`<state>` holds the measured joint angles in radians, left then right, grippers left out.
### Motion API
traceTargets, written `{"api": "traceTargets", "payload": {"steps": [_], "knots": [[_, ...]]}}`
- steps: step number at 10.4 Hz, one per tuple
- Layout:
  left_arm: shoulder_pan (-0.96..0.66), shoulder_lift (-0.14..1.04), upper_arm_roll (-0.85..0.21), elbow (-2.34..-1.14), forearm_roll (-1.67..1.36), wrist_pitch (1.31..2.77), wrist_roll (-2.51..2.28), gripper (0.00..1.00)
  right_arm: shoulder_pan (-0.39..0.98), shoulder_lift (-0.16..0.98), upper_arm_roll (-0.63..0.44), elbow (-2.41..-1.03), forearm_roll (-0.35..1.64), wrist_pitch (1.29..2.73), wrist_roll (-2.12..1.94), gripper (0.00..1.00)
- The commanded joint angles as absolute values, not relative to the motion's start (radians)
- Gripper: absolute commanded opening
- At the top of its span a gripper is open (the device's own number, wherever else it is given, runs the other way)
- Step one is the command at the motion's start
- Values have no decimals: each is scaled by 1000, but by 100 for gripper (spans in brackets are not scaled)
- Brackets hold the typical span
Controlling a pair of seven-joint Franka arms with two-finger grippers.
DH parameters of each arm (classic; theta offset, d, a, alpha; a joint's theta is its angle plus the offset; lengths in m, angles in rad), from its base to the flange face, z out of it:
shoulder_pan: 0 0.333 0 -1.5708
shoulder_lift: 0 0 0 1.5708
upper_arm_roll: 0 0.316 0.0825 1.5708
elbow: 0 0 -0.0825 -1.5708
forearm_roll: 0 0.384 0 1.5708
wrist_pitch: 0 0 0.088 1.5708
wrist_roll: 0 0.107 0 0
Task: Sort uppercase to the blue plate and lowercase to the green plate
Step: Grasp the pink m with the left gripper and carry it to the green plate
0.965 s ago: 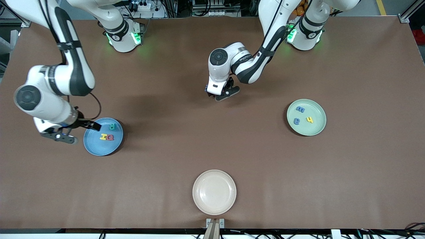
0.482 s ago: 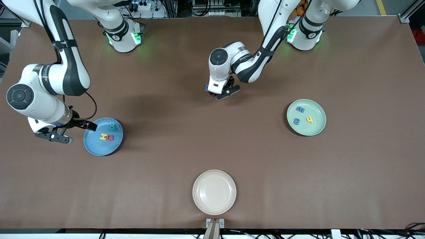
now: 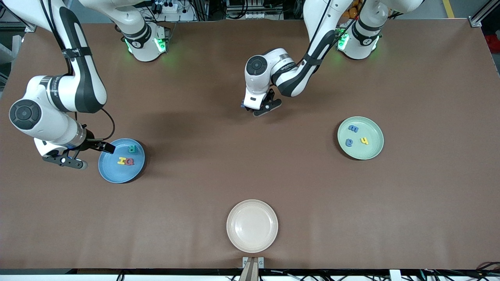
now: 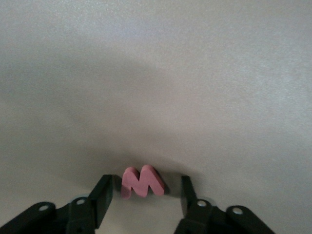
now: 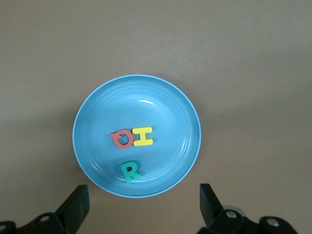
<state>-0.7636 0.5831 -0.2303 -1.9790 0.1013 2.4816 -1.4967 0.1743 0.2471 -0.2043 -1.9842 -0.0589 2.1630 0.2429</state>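
Note:
The blue plate (image 3: 111,173) holds the teal R (image 3: 132,148), yellow H (image 3: 121,160) and red Q (image 3: 129,161); all also show in the right wrist view (image 5: 170,107). My right gripper (image 3: 74,159) is open and empty beside that plate, toward the right arm's end (image 5: 143,207). The green plate (image 3: 373,150) holds the blue m (image 3: 353,128), blue a/e (image 3: 349,143) and yellow h (image 3: 364,141). My left gripper (image 3: 258,110) is low over the table, open, with the pink w (image 4: 142,182) lying between its fingers (image 4: 100,200), untouched.
A cream-white plate (image 3: 252,225) with nothing in it stands near the table's front edge, at its middle. Bare brown table lies between the plates. A small blue bit (image 3: 243,104) shows at the left hand's edge; I cannot tell what it is.
My right gripper has barely moved and is still at the blue plate's rim. My left gripper has shifted slightly toward the bases.

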Motion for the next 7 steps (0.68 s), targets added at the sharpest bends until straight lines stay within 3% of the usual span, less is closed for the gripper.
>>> {"api": "traceTargets", "payload": {"steps": [1,6,7], "knots": [[-765,568,-232,-2003,120,2491,-1532,56,167,242,-196,-1988,-52,2155,227,100],[-765,571,-230,-2003,120,2491,-1532,30,173,242,-195,-1987,-52,2157,236,100],[-764,571,-230,-2003,120,2491,-1532,30,175,242,-193,-1985,-52,2157,241,100]]}}
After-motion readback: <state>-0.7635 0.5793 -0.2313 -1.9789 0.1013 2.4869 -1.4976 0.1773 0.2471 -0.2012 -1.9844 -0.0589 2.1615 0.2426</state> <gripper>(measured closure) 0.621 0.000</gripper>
